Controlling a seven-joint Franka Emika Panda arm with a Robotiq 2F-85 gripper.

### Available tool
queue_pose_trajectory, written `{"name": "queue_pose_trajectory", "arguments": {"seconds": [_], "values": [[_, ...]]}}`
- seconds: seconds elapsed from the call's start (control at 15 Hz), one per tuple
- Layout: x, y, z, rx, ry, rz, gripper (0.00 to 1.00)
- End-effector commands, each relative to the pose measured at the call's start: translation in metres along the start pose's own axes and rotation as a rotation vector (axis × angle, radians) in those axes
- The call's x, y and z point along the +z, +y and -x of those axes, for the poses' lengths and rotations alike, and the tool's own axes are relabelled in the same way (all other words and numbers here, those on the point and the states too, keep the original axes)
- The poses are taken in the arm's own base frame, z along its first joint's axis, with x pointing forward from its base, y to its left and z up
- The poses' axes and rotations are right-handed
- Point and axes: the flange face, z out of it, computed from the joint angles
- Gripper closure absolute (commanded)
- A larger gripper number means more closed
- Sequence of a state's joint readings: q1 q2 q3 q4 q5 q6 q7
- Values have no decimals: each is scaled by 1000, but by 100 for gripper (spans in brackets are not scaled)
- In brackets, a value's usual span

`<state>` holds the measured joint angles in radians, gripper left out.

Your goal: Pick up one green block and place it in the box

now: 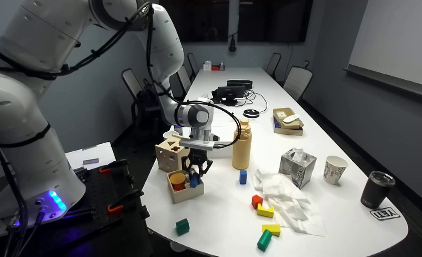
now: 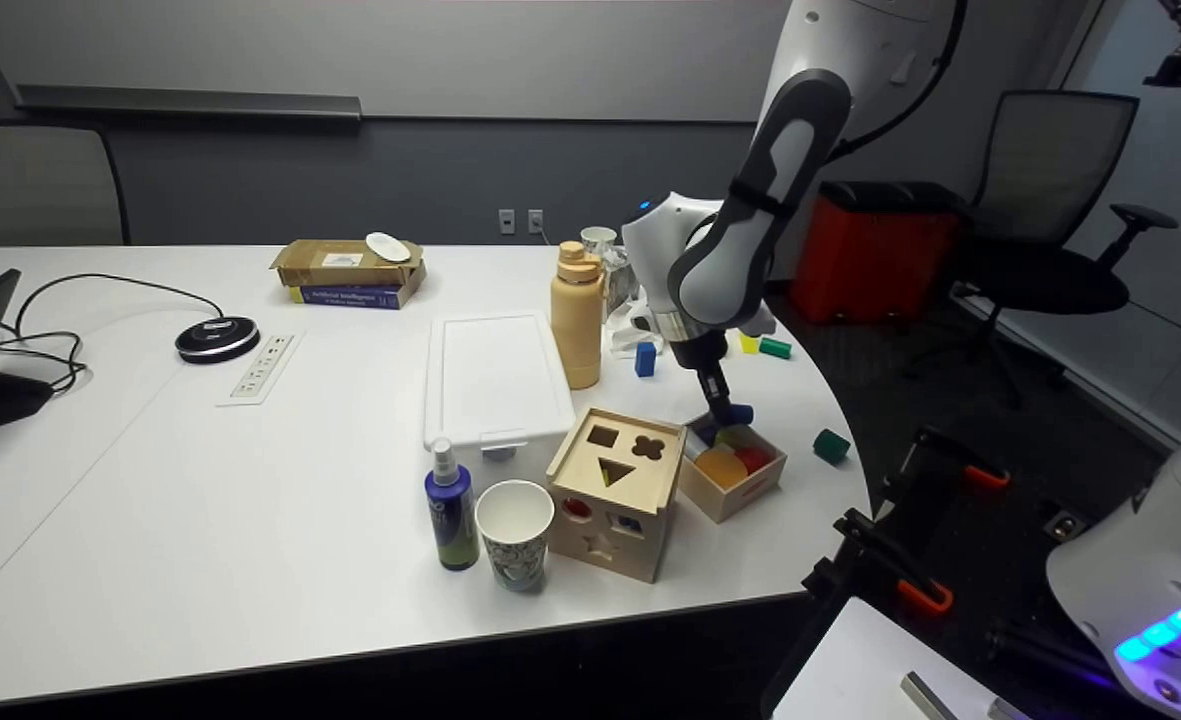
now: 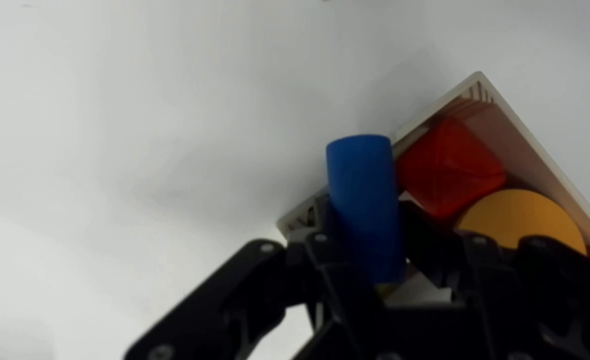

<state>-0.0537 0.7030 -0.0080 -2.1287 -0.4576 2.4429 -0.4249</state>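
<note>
In an exterior view, a low pale wooden box (image 1: 189, 194) is just below the black gripper (image 1: 195, 174), with a bright green cylindrical block (image 1: 264, 240) well away from its jaws. In the wrist view, the jaws pinch a blue cylinder (image 3: 363, 180) between them.

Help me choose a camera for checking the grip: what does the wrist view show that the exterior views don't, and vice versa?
Only the wrist view shows the brown stripes inside a corner of the box, and gives a close look at the pincer gripping the blue cylinder from both sides.

Only the exterior views show, among other things, the bottle, wooden cube, blue block and green block.

All share the box, pincer and blue cylinder, plus the red piece, orange piece and table.
</note>
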Motion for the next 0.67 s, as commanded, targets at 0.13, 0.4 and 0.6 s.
{"name": "queue_pose_trajectory", "arguments": {"seconds": [0.13,0.4,0.6], "values": [[-14,-16,-3,19,-38,-35,88],[-14,-17,-10,33,-18,-21,88],[-12,-17,-10,40,-20,-7,37]]}}
